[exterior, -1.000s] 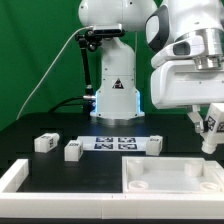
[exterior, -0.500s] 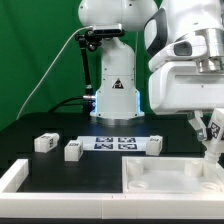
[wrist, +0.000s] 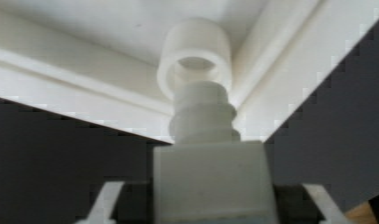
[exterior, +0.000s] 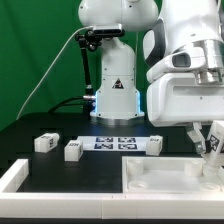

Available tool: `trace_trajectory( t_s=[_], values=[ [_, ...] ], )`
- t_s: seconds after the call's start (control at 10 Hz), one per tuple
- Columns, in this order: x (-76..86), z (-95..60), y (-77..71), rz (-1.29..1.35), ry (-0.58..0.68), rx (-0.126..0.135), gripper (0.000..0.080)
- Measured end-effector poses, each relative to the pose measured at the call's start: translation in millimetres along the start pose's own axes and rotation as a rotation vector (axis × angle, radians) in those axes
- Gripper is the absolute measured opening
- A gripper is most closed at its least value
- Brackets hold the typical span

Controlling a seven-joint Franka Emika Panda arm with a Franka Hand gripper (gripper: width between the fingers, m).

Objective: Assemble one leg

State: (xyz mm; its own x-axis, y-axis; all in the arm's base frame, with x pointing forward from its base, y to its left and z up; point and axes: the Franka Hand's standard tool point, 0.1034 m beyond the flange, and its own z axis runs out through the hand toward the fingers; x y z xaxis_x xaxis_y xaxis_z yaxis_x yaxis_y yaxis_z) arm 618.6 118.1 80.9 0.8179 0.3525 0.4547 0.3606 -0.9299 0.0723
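My gripper is at the exterior view's right, shut on a leg, a small white block with a marker tag, held just above the far right edge of the large white panel. In the wrist view the leg stands out from between my fingers, its stepped, threaded end pointing at a corner of the panel. Three more legs lie on the black table: one, a second and a third.
The marker board lies flat in front of the robot base, between the loose legs. A white raised frame piece sits at the front on the exterior view's left. A green screen stands behind.
My gripper has come down with the leg, closer to the panel's far right edge. The loose legs have not moved.
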Motion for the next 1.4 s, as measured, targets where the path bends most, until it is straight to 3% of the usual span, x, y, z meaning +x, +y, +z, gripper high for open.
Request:
trace_trajectory(
  t_s=[0.3, 1.1, 1.4],
  values=[
    [-3.6, 10.8, 3.6, 0.011, 0.039, -0.009, 0.0291],
    [-14.4, 19.4, -3.9, 0.078, 0.019, 0.0, 0.0291],
    [-16.4, 21.3, -3.3, 0.137, 0.054, -0.01, 0.0291]
  ],
)
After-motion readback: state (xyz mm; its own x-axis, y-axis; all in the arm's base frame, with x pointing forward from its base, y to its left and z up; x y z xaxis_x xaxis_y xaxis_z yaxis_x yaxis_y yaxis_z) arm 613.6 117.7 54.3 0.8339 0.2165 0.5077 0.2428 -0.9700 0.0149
